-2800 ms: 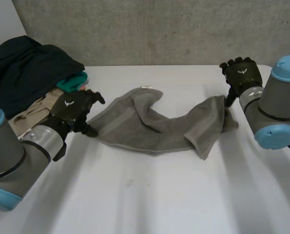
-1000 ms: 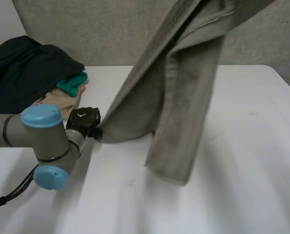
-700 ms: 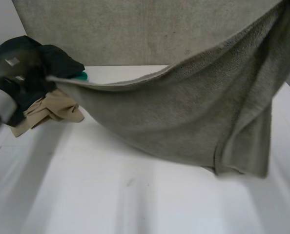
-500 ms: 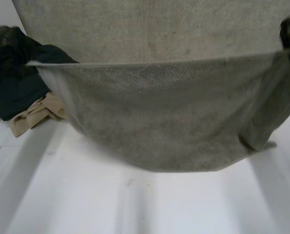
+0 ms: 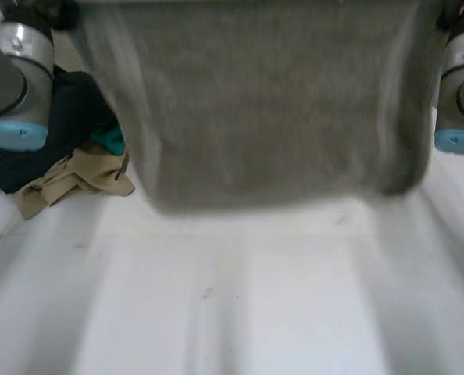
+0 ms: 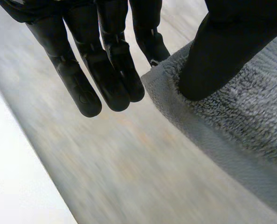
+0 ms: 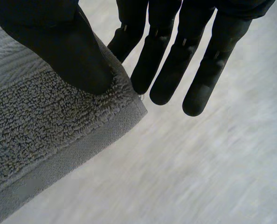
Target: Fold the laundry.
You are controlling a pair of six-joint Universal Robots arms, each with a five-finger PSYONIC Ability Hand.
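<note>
White table (image 5: 240, 312) lay bare beneath the grey towel (image 5: 263, 101), which hung spread wide in the air above it, top edge up between the two arms and bottom edge clear of the surface. My reading is that it was held this way so it could fall open flat and square before being laid down for the first fold.

The left hand (image 6: 108, 65) pinched one top corner, with the thumb (image 6: 222, 51) pressed onto the terry face just inside the hem and a nearly straight finger backing the cloth from behind. Its other fingers hung straight beside the corner, holding nothing. The right hand (image 7: 169, 60) gripped the opposite top corner in the same manner, thumb (image 7: 59, 42) bearing down on the pile by the hem and straight fingers behind and beside it.

Beyond the towel, by the left arm (image 5: 13, 86), the rest of the laundry waited in a heap: a dark garment (image 5: 68, 117), something teal (image 5: 113, 141) and a tan piece (image 5: 76, 176).
</note>
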